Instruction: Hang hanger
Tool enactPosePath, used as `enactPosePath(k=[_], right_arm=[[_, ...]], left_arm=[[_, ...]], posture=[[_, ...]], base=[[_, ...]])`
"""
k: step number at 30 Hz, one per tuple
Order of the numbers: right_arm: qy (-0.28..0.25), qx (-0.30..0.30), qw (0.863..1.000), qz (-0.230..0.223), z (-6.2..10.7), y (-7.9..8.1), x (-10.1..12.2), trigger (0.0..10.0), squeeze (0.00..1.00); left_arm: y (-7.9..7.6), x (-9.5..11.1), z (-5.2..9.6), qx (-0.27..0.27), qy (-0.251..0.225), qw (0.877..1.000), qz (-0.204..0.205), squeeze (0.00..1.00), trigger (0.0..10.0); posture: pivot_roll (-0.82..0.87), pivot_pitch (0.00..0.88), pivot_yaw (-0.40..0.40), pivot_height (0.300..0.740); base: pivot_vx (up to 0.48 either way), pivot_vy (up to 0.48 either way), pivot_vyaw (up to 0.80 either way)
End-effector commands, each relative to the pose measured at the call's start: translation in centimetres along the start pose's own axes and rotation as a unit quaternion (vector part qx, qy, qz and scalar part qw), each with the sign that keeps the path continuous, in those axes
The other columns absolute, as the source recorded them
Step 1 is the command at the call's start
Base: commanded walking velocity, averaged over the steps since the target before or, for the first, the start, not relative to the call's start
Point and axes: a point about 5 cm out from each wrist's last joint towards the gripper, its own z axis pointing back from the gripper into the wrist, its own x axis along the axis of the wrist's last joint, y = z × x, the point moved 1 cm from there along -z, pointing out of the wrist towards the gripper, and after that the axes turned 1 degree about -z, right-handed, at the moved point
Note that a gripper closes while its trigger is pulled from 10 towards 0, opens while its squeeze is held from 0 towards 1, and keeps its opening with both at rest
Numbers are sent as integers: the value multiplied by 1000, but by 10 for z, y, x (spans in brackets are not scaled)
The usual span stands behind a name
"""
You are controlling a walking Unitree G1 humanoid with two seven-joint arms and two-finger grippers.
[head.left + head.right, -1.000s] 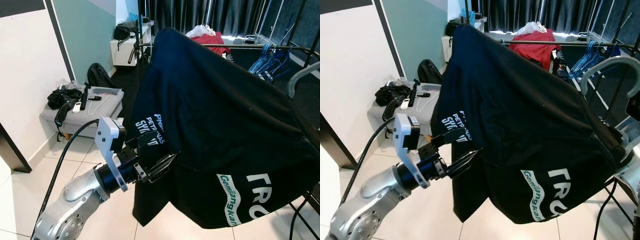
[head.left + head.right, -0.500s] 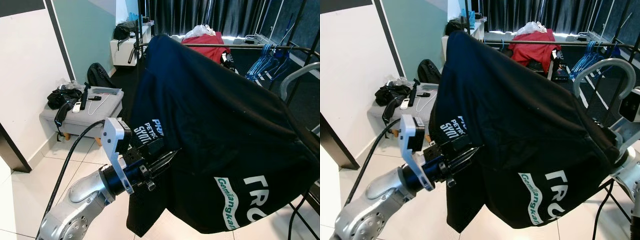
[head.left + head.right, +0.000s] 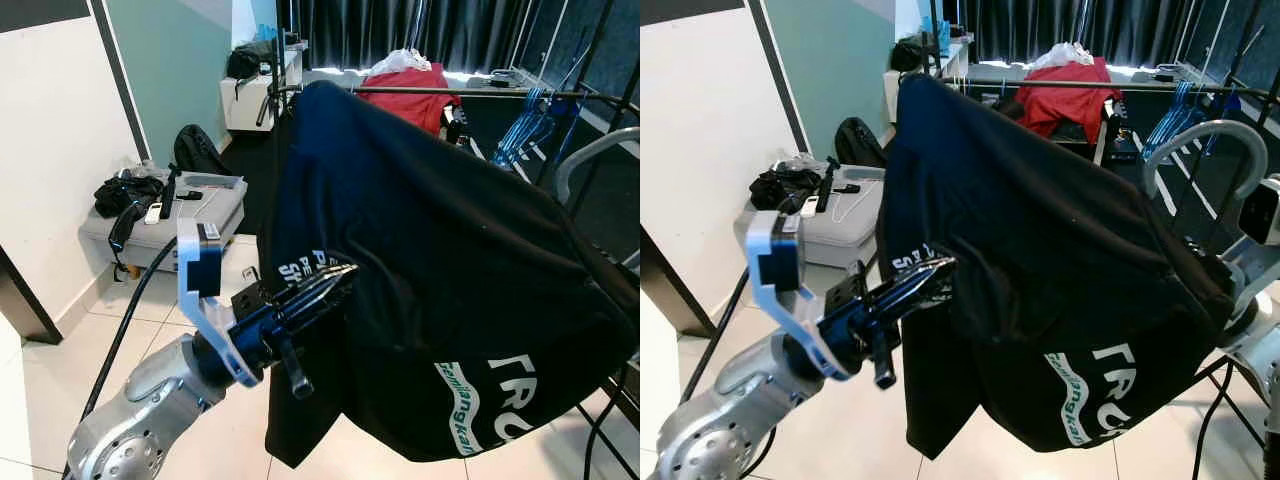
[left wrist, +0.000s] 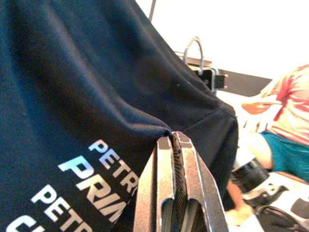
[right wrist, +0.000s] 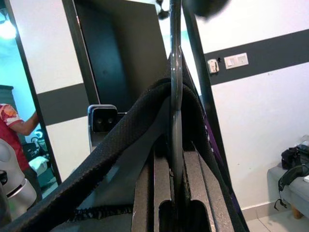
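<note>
A black T-shirt (image 3: 440,250) with white and green print hangs on a grey hanger whose hook (image 3: 1200,140) curves up at the right. My right gripper (image 5: 176,154) is shut on the hanger's neck (image 5: 175,96) inside the shirt's collar (image 5: 120,140); in the eye views the shirt hides it. My left gripper (image 3: 335,277) is shut, pinching a fold of the shirt's left side (image 4: 120,145) near the white lettering. Behind the shirt runs the clothes rail (image 3: 470,92), level and higher than the grippers.
On the rail hang several blue hangers, and behind it lies a red garment (image 3: 405,85). A grey bench (image 3: 165,215) with clutter and a black bag (image 3: 195,150) stand at the left by the wall. A person in a red shirt (image 5: 19,125) stands nearby.
My left wrist has rolled and lifted, so its fingers now point up and to the right with the shirt fold. The fold at the gripper has been pushed upward. The right arm holds steady.
</note>
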Motion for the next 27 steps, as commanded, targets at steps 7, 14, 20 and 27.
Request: enactPosePath(k=[7,14,20,27], right_arm=[[2,19,1000,8,-9,2,-2,10000,0],[4,22,1000,8,-10,3,-3,10000,0],[4,24,1000,8,-11,3,-3,10000,0],[5,24,1000,9,-11,2,-3,10000,0]], left_arm=[[-6,-21,-4,-2,70,998,5,1000,10000],[5,-29,-4,42,98,994,1,1000,10000],[13,-32,-4,73,113,991,-10,0,10000],[15,-31,-7,89,119,989,-24,0,10000]], posture=[[-27,0,-30,740],[-29,0,-28,740],[-31,0,-30,740],[-29,0,-32,740]], base=[[0,0,0],[0,0,0],[0,0,0],[0,0,0]])
